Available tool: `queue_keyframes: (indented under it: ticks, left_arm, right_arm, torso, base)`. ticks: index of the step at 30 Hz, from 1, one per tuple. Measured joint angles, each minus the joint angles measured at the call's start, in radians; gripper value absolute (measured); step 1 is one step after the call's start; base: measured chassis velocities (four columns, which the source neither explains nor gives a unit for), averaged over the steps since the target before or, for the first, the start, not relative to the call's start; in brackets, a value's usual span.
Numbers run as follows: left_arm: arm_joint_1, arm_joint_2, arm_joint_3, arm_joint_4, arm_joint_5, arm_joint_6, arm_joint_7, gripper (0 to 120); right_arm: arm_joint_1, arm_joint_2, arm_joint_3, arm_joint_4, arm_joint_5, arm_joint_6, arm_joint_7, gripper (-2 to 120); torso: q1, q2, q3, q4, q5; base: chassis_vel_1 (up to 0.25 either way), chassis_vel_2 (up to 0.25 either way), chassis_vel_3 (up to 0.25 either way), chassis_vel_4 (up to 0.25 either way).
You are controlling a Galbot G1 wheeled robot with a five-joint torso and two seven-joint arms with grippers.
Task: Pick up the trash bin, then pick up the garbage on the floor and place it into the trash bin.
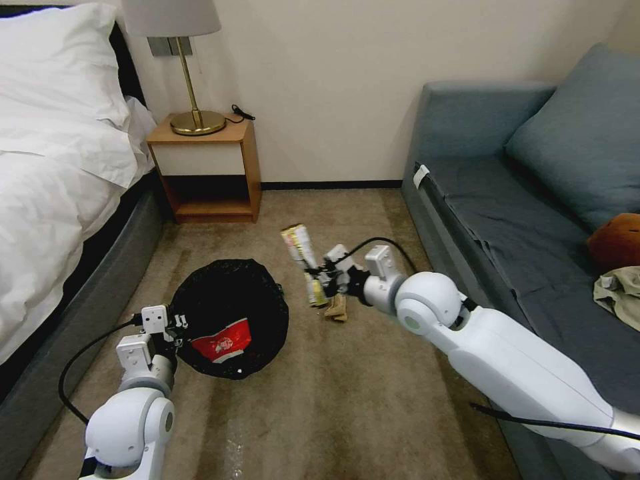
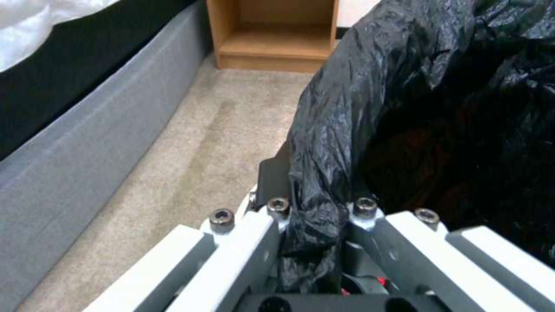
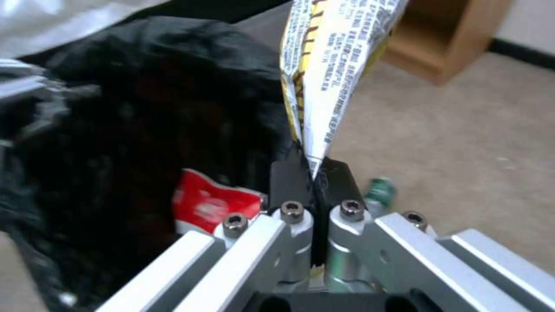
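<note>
Left pincer (image 2: pixel 312 216) clamps trash bin (image 1: pixel 230 317) rim; red-and-white wrapper (image 1: pixel 222 341) inside. Right pincer (image 3: pixel 315 182) grips snack wrapper (image 3: pixel 329 65), not yet binned. Bottle (image 1: pixel 315 290), crumpled paper (image 1: pixel 337 308) remain on floor.

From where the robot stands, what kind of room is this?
Most likely a hotel room or a bedroom. A bed with white linen stands beside a wooden nightstand carrying a brass lamp, and a grey-blue sofa lines the other side of the carpeted floor.
</note>
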Motion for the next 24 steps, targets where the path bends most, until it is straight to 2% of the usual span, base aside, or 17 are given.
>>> queue_keyframes:
  ticks: [4, 6, 9, 12, 24]
  left_arm:
    - [0.001, -0.004, 0.001, 0.003, 0.003, -0.004, 0.003, 4]
    - [0.001, -0.004, 0.001, 0.003, 0.003, -0.004, 0.003, 4]
    - [-0.009, -0.007, -0.001, 0.012, 0.003, -0.005, 0.003, 4]
    - [-0.013, -0.011, 0.001, 0.015, 0.003, -0.005, 0.003, 4]
    - [-0.009, -0.008, -0.014, 0.016, -0.014, -0.004, 0.003, 4]
  right_arm:
    - [-0.004, 0.056, -0.043, -0.035, -0.014, 0.020, 0.007, 0]
    - [-0.004, 0.056, -0.043, -0.035, -0.014, 0.020, 0.007, 0]
    - [-0.006, 0.159, -0.072, -0.081, -0.028, 0.036, 0.007, 0]
    - [-0.003, 0.196, -0.089, -0.107, -0.043, 0.042, 0.005, 0]
    - [-0.008, 0.253, -0.132, -0.261, -0.139, 0.118, -0.012, 0]
  torso:
    - [0.000, 0.000, 0.000, 0.0000, 0.0001]
    - [0.000, 0.000, 0.000, 0.0000, 0.0001]
    - [0.000, 0.000, 0.000, 0.0000, 0.0001]
    - [0.000, 0.000, 0.000, 0.0000, 0.0001]
    - [0.000, 0.000, 0.000, -0.0001, 0.0002]
  base:
    - [0.000, 0.000, 0.000, 0.000]
    - [0.000, 0.000, 0.000, 0.000]
    - [0.000, 0.000, 0.000, 0.000]
    - [0.000, 0.000, 0.000, 0.000]
    - [0.000, 0.000, 0.000, 0.000]
